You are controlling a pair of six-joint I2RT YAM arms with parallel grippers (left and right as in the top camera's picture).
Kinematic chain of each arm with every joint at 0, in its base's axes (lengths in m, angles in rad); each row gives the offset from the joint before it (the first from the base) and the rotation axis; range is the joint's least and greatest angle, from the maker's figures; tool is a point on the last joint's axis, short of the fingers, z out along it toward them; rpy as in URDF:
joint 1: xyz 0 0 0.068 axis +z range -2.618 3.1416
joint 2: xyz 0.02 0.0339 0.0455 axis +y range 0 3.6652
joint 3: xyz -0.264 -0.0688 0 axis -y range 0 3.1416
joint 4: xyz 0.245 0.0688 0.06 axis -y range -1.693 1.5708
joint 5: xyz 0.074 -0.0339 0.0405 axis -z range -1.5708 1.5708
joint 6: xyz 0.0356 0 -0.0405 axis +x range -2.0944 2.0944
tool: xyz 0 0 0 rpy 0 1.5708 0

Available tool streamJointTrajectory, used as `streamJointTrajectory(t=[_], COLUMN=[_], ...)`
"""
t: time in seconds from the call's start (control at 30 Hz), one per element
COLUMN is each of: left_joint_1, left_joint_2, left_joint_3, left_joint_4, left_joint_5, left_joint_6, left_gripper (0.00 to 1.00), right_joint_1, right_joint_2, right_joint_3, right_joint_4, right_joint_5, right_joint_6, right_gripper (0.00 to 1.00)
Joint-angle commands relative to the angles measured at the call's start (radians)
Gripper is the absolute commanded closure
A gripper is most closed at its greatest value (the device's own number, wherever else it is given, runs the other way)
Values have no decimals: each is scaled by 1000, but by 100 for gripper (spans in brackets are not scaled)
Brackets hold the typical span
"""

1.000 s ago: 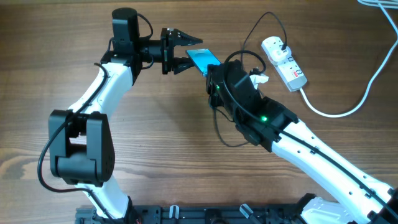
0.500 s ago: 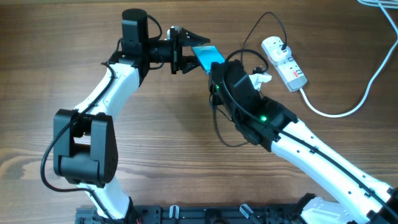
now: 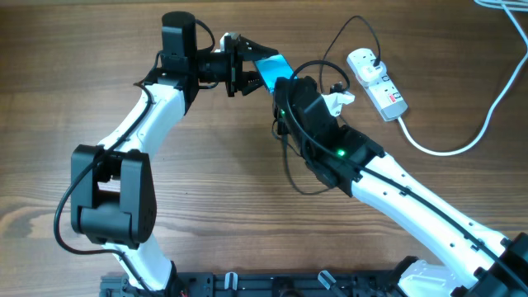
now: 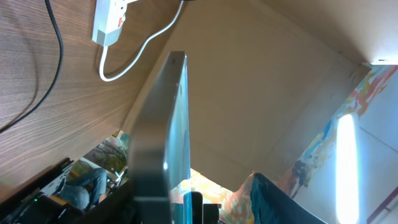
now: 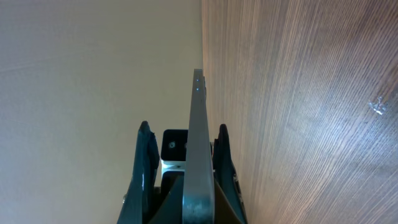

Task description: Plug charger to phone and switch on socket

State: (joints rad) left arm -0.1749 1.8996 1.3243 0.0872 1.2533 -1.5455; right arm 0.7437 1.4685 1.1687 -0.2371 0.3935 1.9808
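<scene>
Brown wood-grain table [image 3: 66, 49] bearing, at its far right, a white elongated power strip [image 3: 377, 81] with red switches, thick white lead [image 3: 454, 153] curving off the near end. Left gripper [image 3: 257, 70] half open around a small rectangular smartphone [image 3: 272, 70] with teal-blue lit screen, held tilted at far centre; right gripper [image 3: 285, 87] closed on the smartphone's other end. Long thin black cable [image 3: 360, 18] arcing from strip toward right wrist.
</scene>
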Motion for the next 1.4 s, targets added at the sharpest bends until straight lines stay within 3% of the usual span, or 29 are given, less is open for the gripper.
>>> streamJointTrajectory(t=[0.0, 0.4, 0.6, 0.67, 0.73, 0.9, 0.93, 0.97, 1.0, 1.13, 1.27, 1.3, 1.37], left_joint_1=[1, 1, 1, 1, 1, 1, 3, 5, 8, 74, 157, 190, 215], left_joint_2=[-29, -29, -29, -29, -29, -29, -29, -28, -28, -27, -27, -27, -30], left_joint_3=[3, 3, 3, 3, 3, 3, 3, 3, 3, 3, 3, 3, 3], left_joint_4=[3, 3, 3, 3, 3, 3, 3, 2, 2, -121, -322, -412, -489], left_joint_5=[-11, -10, -10, -10, -14, -42, -51, -63, -72, -153, -178, -177, -169], left_joint_6=[28, 27, 25, 20, 20, 20, 20, 21, 25, 216, 529, 650, 755], left_gripper=[50, 64, 80, 93, 96, 96, 96, 96, 96, 96, 96, 96, 96], right_joint_1=[3, 3, 3, 4, 4, 4, 4, 4, 4, -47, -127, -170, -213], right_joint_2=[3, 9, 9, 9, 9, 9, 7, 7, 4, -58, -136, -167, -184], right_joint_3=[27, 27, 27, 27, 27, 27, 27, 27, 27, 27, 27, 27, 27], right_joint_4=[18, 28, 45, 50, 50, 68, 65, 65, 65, 17, -136, -211, -242], right_joint_5=[19, -6, -30, -44, -43, -51, -51, -51, -50, -51, -98, -103, -125], right_joint_6=[-19, -52, -103, -103, -106, -149, -156, -177, -201, -475, -518, -621, -894], right_gripper=[96, 96, 92, 88, 82, 37, 23, 0, 0, 0, 0, 0, 1])
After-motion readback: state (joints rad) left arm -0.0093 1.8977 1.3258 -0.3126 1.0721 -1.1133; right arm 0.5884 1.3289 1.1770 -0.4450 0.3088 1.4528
